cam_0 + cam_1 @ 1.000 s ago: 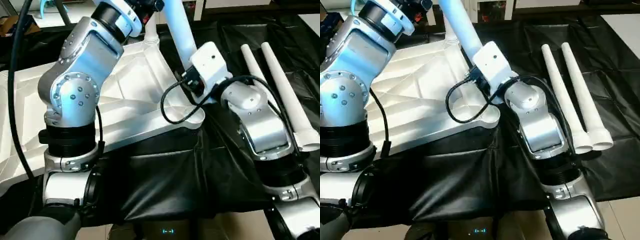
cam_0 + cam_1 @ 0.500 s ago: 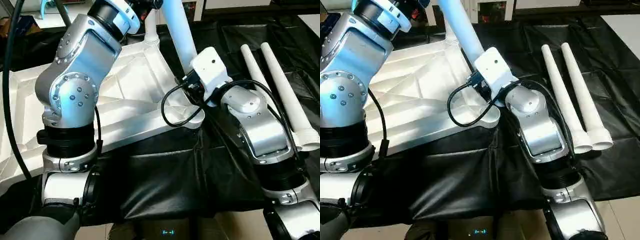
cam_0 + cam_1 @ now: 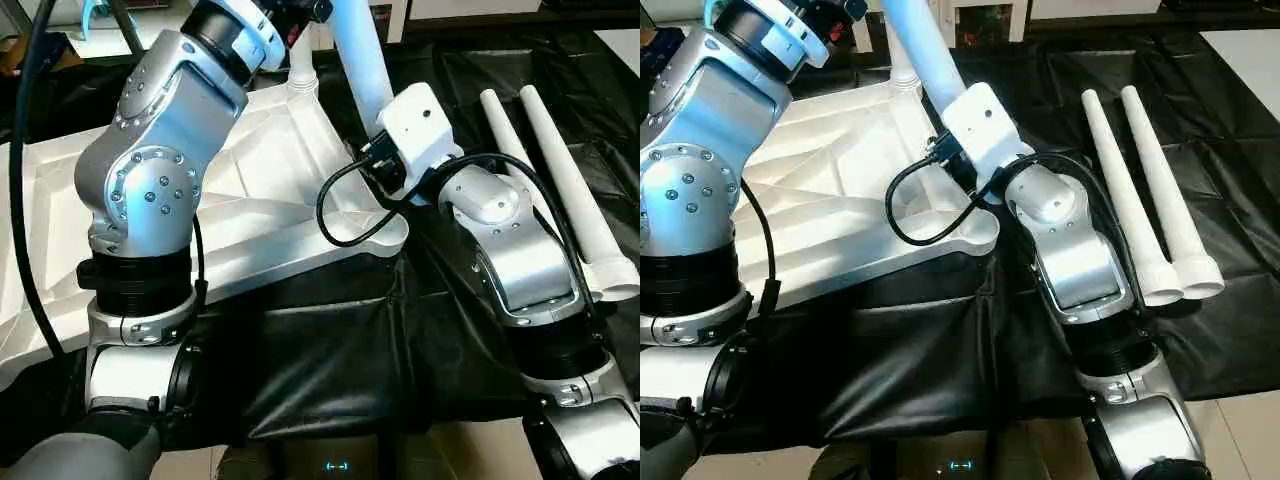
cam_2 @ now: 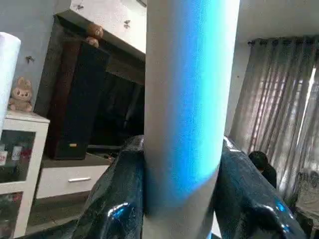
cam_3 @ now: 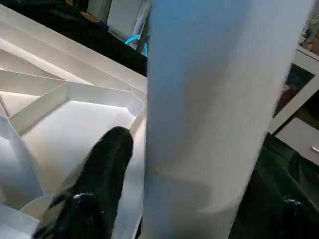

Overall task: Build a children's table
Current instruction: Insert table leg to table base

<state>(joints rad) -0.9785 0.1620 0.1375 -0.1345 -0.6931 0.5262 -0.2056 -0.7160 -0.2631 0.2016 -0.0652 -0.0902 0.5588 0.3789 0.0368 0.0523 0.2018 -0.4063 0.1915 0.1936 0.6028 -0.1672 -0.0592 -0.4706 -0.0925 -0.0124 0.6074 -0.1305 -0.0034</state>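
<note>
Both end effectors — left (image 4: 182, 199), right (image 5: 199, 199) — clamped on leg (image 4: 189, 99); no legible writing.

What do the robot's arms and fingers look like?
The left arm and right arm are shiny silver, with round joints dotted with small screws and black ribbed rings. A white box sits on the right wrist with a looping black cable. The fingers are glossy black and rounded.

Black fingers (image 5: 102, 179) flank a white leg (image 5: 214, 114) above the ribbed tabletop (image 5: 55, 104).
</note>
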